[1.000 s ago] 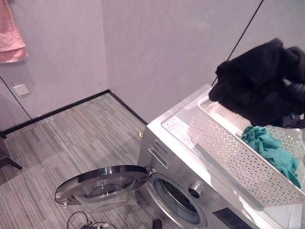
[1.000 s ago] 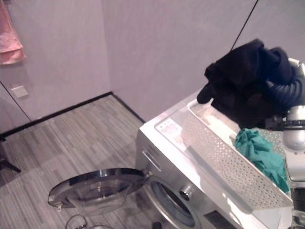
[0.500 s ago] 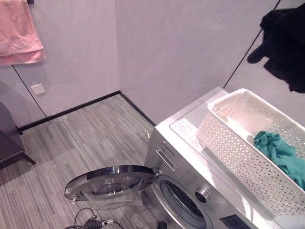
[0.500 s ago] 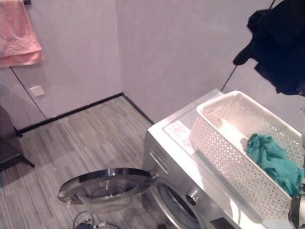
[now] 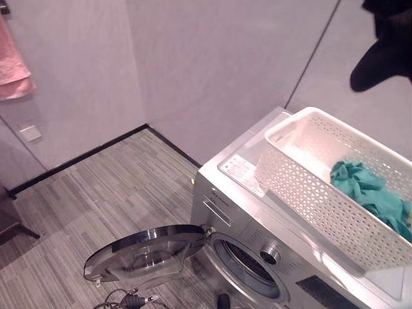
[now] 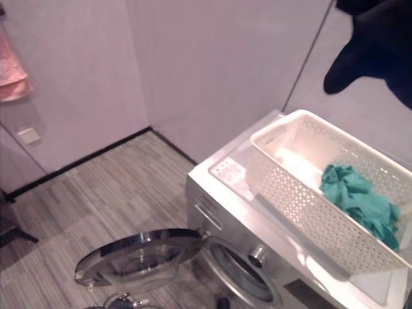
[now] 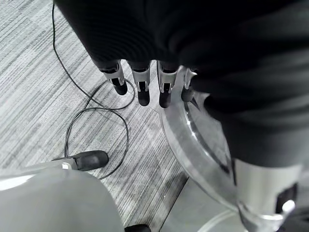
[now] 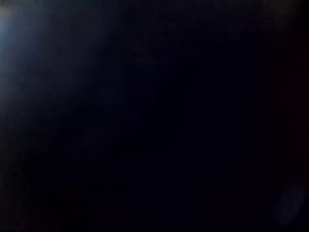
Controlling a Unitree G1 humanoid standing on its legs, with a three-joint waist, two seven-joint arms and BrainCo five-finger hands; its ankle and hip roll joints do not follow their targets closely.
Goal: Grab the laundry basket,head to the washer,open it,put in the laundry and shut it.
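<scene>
Dark garment (image 6: 380,48) lifted higher above basket (image 5: 302,187); washer door (image 5: 145,252) open.

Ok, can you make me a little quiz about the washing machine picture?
1. True or false: the washer door is shut.
2. What colour is the cloth lying in the laundry basket?
3. Where does the basket stand? A) on the floor B) on top of the washer C) inside the drum

Key: 1 false, it hangs open. 2 teal green. 3 B.
</scene>
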